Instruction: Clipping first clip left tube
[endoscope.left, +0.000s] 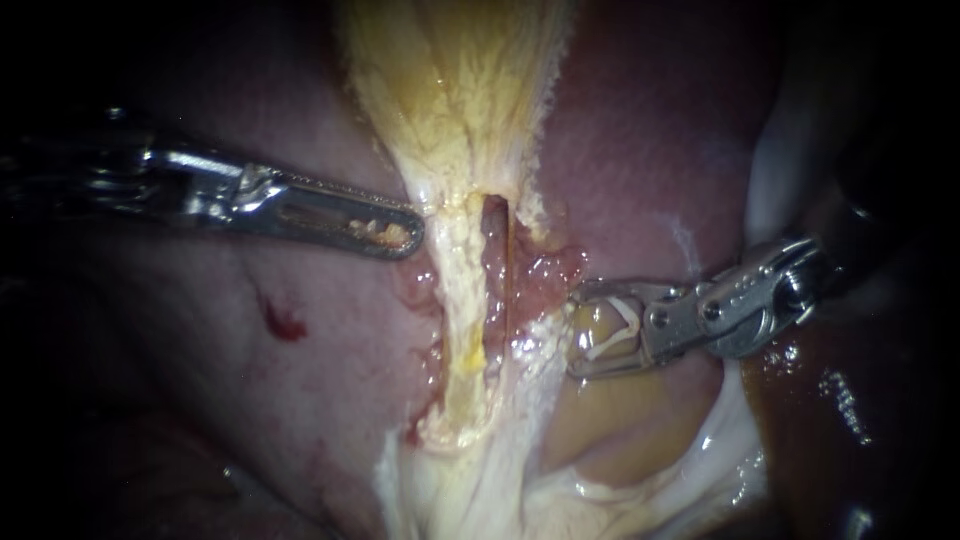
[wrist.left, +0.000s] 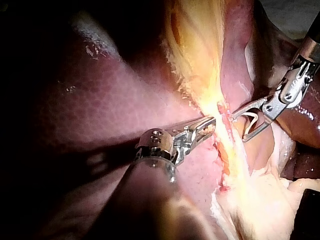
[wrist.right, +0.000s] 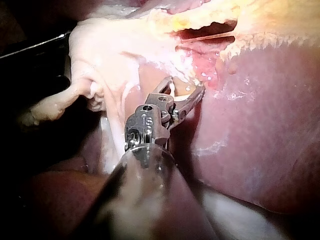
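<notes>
Endoscope view: left instrument (endoscope.left: 405, 235), jaws seemingly together, tip touching pale tissue where the gallbladder (endoscope.left: 455, 90) narrows. From there the left tube (endoscope.left: 462, 310) runs leftward over the liver (endoscope.left: 250, 380). Near it but apart, right instrument (endoscope.left: 578, 333) holds a white clip (endoscope.left: 612, 322) between wide-set jaws.
</notes>
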